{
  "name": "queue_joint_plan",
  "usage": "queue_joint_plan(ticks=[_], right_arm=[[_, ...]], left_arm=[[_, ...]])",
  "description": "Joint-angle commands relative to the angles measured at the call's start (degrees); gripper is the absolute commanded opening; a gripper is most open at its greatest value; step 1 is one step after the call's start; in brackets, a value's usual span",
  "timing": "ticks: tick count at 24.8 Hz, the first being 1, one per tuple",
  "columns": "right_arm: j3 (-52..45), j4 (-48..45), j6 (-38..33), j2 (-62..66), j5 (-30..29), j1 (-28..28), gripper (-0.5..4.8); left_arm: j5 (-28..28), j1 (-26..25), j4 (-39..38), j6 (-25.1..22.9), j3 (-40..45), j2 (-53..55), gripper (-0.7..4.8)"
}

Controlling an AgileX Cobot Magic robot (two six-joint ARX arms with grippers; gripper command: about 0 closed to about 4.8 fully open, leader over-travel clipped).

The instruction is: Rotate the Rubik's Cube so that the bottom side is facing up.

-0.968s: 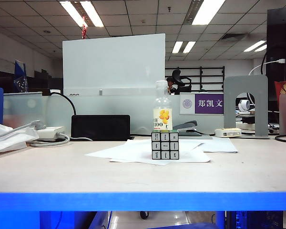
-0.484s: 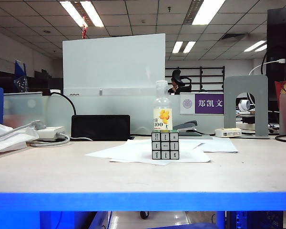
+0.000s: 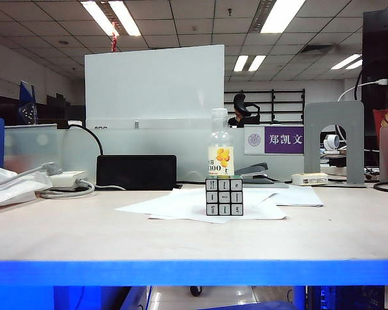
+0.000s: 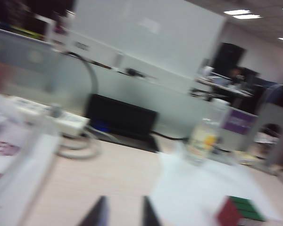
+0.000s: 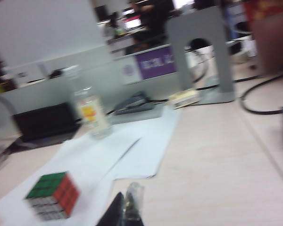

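While neither arm shows in the exterior view, both wrist views put the grippers well up over the table [image 3: 64, 232], well short of the Rubik's Cube [image 3: 224, 196].

Left gripper [image 4: 123, 214]: fingers stand apart w/ a gap between tips, nothing in it. Cube [image 4: 239, 211] sits ahead and off to one side, well apart; green face up, red face toward this claw.

Right gripper [image 5: 126, 209]: fingertips pressed together, holding nothing. Cube [image 5: 53, 195] lies ahead and to the other side, near but not touching; green top, red side, marked white side lower.

Why so: cube rests flat on the white paper sheets [image 3: 181, 205], green up, so blue bottom side is presumably down on the paper, hidden. Judged: task not begun; a grip on two opposite side faces then a half roll is needed.

Room: drink bottle [image 3: 220, 152] stands just behind cube, beyond it from both claws; risk of knocking it on approach or during the flip. Near side and both flanks look open. Loose paper may slide under the cube.
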State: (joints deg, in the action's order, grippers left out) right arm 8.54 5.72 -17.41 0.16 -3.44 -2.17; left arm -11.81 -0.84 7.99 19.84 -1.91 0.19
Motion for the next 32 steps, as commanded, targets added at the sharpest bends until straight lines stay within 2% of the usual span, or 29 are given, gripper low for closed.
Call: queue_joint_plan(ticks=[1, 3, 5, 6, 9, 12, 16, 20, 21, 22, 24, 25, 28, 30, 32], right_arm=[[6.12, 9.94, -0.59, -0.09, -1.25, 0.02, -0.06], [8.96, 13.03, -0.59, -0.04, -2.67, 0.02, -0.06], [11.78, 14.71, -0.63, 0.5, -7.3, 0.02, -0.06], [13.73, 15.91, -1.16, 1.99, -10.56, 0.02, -0.06], [18.43, 19.39, -2.54, 8.7, -16.72, 0.02, -0.06], [23.91, 23.96, -2.58, 16.7, -21.42, 0.02, -0.06], [34.42, 33.9, -2.54, 27.96, -26.86, 0.02, -0.06], [44.3, 44.46, -0.74, 35.95, -32.81, -0.07, -0.05], [46.27, 46.66, 0.68, 37.05, -33.86, -0.09, -0.05], [47.54, 47.98, 1.46, 37.42, -34.05, -0.09, -0.04], [49.33, 49.94, 1.79, 37.66, -33.44, -0.04, 0.14], [49.88, 51.84, 2.82, 37.18, -32.85, 0.0, 0.64], [49.83, 54.51, 2.93, 36.04, -30.99, -0.09, 1.23], [49.77, 54.8, 2.91, 34.34, -31.04, -0.11, 1.28], [49.77, 54.36, 2.89, 32.89, -30.32, -0.13, 1.28]], left_arm=[[-3.91, 0.39, -1.16, 1.77, -4.09, 0.92, 0.96], [-5.46, 1.25, -1.16, 1.81, -6.29, 3.48, 1.0], [-7.96, 3.91, -1.2, 2.51, -10.49, 10.19, 1.31], [-8.79, 7.02, -1.18, 2.91, -14.21, 16.11, 1.62], [-8.04, 14.49, -2.29, 2.01, -22.62, 29.79, 1.62], [-4.7, 19.96, -6.78, -0.94, -30.95, 41.81, 1.62], [-4.28, 25.66, -13.79, -4.52, -42.51, 56.85, 1.62], [-2.58, 29.73, -22.36, -4.85, -54.69, 69.37, 1.67], [-1.92, 30.47, -24.46, -4.83, -57.55, 72.13, 1.86], [-1.62, 31.04, -27.45, -4.72, -61.22, 75.32, 2.03], [-2.6, 31.47, -32.48, -3.54, -67.8, 80.94, 2.05], [-2.82, 32.11, -37.33, -1.33, -74.05, 86.07, 2.05], [-4.55, 32.44, -45.99, -0.28, -85.37, 94.57, 2.06], [-4.96, 33.46, -51.69, -0.26, -94.44, 101.35, 2.06], [-4.94, 33.83, -53.83, -0.31, -99.06, 104.65, 2.06]])
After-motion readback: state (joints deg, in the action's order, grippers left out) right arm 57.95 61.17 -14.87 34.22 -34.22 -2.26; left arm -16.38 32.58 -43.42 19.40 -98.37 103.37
